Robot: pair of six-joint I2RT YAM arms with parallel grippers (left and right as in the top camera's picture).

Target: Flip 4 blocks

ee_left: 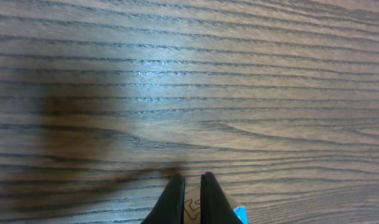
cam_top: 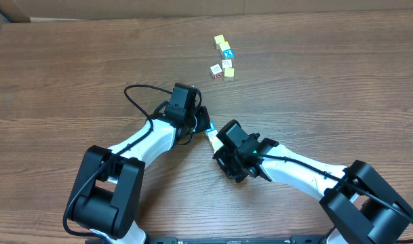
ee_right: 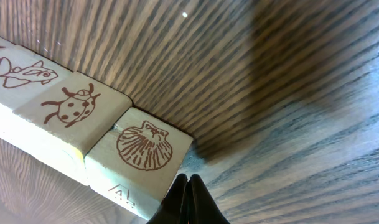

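Observation:
A short row of blocks (cam_top: 211, 135) lies at the table's middle, between my two grippers. In the right wrist view the row shows pale faces with brown drawings: a shell block (ee_right: 145, 146), a ladybug block (ee_right: 71, 106) and a fish block (ee_right: 21, 71). My right gripper (ee_right: 188, 178) is shut, its tips touching the shell block's near corner. My left gripper (ee_left: 190, 177) is shut and sits over the row's other end, where a pale block face (ee_left: 193, 208) with a brown mark and a blue corner (ee_left: 239, 215) show beneath the fingers. From overhead, the left gripper (cam_top: 201, 122) and the right gripper (cam_top: 218, 144) flank the row.
Several loose small cubes (cam_top: 224, 57) sit in a cluster farther back, among them a blue one marked X (cam_top: 227, 53) and a reddish one (cam_top: 217, 70). The left arm's black cable (cam_top: 135, 98) loops over the wooden table (cam_top: 328, 81).

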